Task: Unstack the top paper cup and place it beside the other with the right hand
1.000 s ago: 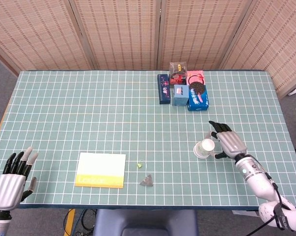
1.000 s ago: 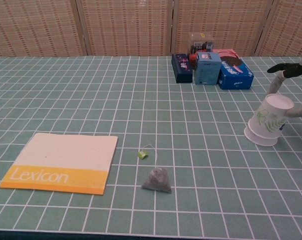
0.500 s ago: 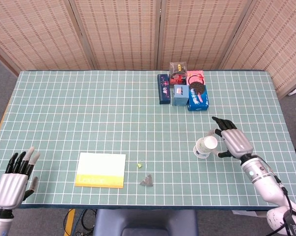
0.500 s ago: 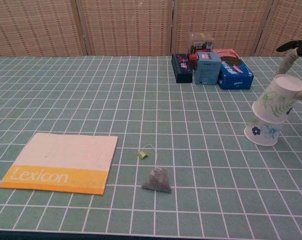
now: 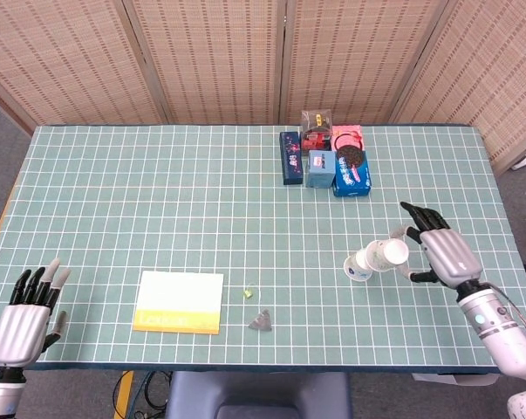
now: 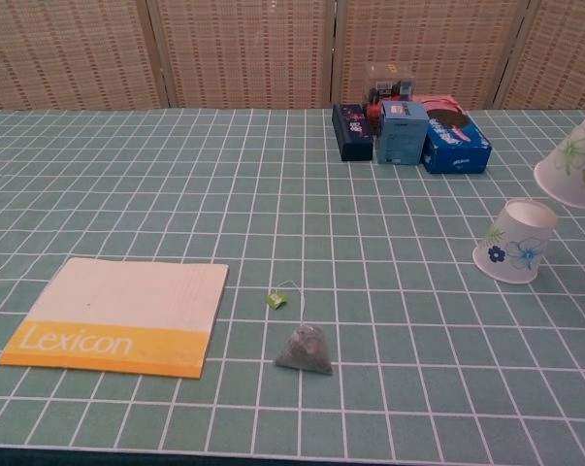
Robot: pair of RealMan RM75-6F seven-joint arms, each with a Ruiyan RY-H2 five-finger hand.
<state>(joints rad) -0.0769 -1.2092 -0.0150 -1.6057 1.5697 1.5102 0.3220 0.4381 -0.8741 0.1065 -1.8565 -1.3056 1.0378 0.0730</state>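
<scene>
My right hand (image 5: 443, 255) grips a white paper cup with green leaves (image 5: 390, 253), held above the table and tilted. In the chest view that lifted cup (image 6: 575, 167) is cut off by the right edge, and the hand itself is out of frame. The other paper cup (image 5: 358, 267), with blue flowers, stands mouth-down on the mat. It is just left of and below the lifted one, and the two are apart. My left hand (image 5: 23, 319) hovers at the near left corner, fingers spread, holding nothing.
A yellow and white Lexicon notebook (image 5: 180, 302) lies near the front, with a tea bag (image 5: 262, 321) and its green tag (image 5: 248, 294) to its right. Several snack boxes (image 5: 325, 159) are clustered at the back. Bamboo screens stand behind the table.
The right hand has pulled the green-leaf cup up and to the right, off the blue-flower cup, which stays on the mat. The left hand has barely moved.
</scene>
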